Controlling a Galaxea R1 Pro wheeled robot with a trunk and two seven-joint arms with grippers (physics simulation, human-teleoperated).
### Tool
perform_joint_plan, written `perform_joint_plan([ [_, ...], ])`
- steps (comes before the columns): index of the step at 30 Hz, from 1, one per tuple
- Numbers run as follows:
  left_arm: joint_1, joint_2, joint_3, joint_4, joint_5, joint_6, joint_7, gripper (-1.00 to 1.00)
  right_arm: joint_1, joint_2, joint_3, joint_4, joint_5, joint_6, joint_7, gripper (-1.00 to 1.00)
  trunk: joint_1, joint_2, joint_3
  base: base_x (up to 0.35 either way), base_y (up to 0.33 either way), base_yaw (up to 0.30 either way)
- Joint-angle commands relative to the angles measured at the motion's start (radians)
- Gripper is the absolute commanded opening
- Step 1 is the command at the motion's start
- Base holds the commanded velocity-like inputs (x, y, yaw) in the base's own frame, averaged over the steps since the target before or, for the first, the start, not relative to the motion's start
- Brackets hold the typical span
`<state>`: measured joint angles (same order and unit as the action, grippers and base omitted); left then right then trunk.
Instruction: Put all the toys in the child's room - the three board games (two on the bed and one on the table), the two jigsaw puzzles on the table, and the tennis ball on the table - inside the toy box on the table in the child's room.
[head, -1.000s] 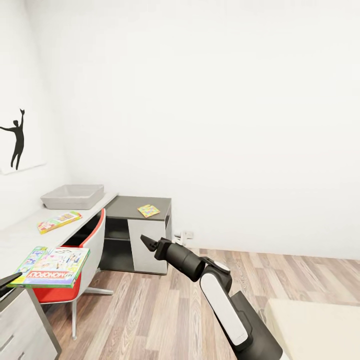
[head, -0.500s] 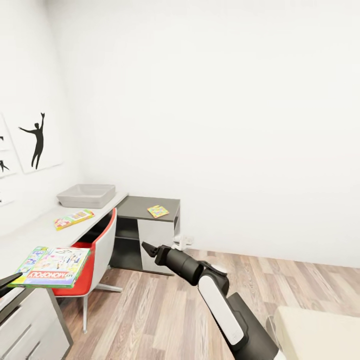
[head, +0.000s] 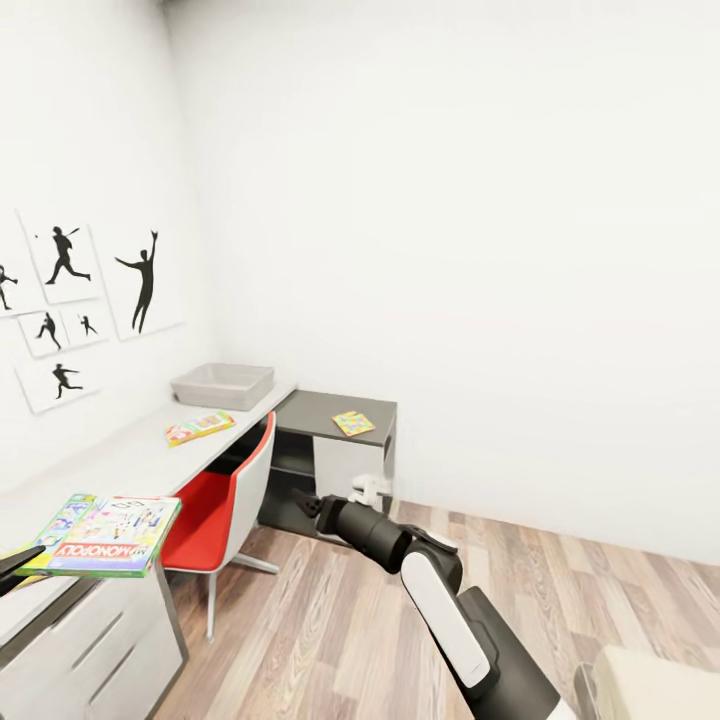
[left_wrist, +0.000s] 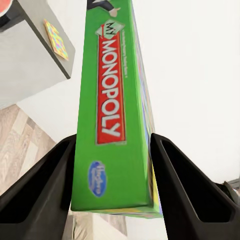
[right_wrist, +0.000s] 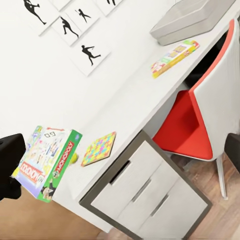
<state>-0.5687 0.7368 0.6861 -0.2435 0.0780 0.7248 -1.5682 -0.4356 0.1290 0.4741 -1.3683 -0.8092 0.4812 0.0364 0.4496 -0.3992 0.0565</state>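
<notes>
White walls hung with black silhouette sports pictures (head: 70, 300) framed the long grey table (head: 120, 470), where my left gripper (left_wrist: 114, 165) was clamped on the green Monopoly box (head: 105, 533), holding it flat above the table's near end. Farther along lay another board game (head: 200, 427), then the pale grey toy box (head: 222, 385), with one jigsaw puzzle (head: 353, 422) on the dark corner section and another (right_wrist: 99, 148) on the near end. My right gripper (head: 304, 502) hung empty over the wood floor (head: 330, 640) beside the red chair (head: 215, 510); how far apart its fingers stood I couldn't tell.

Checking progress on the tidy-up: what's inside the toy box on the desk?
The toy box sits at the desk's far end, but its near wall hides the interior. Nothing pokes above the rim; whether it holds anything cannot be told.
</notes>
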Motion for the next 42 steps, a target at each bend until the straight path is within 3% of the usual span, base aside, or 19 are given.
perform_joint_plan([
  [1,0.0,0.0,0.0,0.001,0.005,0.007,-0.003,-1.0,0.0,0.0,-0.001,0.001,-0.001,0.004,0.002,1.0,0.0,-0.001,0.0,0.0,0.0,0.274],
  [10,-0.003,0.001,0.001,-0.017,0.004,0.014,-0.003,-1.0,-0.001,-0.002,-0.011,0.0,-0.009,0.007,0.006,1.0,0.0,-0.001,0.001,0.0,0.0,0.278],
  [13,-0.006,-0.003,0.002,-0.076,0.004,0.054,-0.003,-1.0,-0.001,-0.007,-0.031,-0.002,-0.01,0.008,0.028,1.0,0.0,-0.001,0.001,0.0,0.0,0.28],
  [18,-0.007,-0.012,0.001,-0.277,0.004,0.165,-0.003,-1.0,-0.001,-0.015,-0.053,-0.003,-0.007,0.007,0.079,1.0,0.0,-0.001,0.001,0.0,0.0,0.28],
  [20,-0.008,-0.024,-0.002,-0.334,0.004,0.183,-0.003,-1.0,-0.001,-0.016,-0.057,-0.003,-0.006,0.007,0.085,1.0,0.0,-0.001,0.001,0.0,0.0,0.28],
  [24,-0.008,-0.091,-0.008,-0.425,0.003,0.196,-0.003,-1.0,0.0,-0.033,-0.076,-0.003,-0.01,0.008,0.091,1.0,0.0,-0.001,0.001,0.0,0.0,0.28],
  [28,-0.007,-0.15,-0.01,-0.45,0.0,0.193,-0.002,-1.0,0.0,-0.057,-0.089,-0.007,-0.012,0.008,0.092,1.0,0.0,-0.001,0.001,0.0,0.0,0.233],
  [42,-0.007,-0.224,-0.005,-0.457,0.0,0.188,0.014,-1.0,0.0,-0.068,-0.098,-0.005,-0.013,0.011,0.107,1.0,0.0,-0.001,0.001,0.003,-0.002,0.047],
])
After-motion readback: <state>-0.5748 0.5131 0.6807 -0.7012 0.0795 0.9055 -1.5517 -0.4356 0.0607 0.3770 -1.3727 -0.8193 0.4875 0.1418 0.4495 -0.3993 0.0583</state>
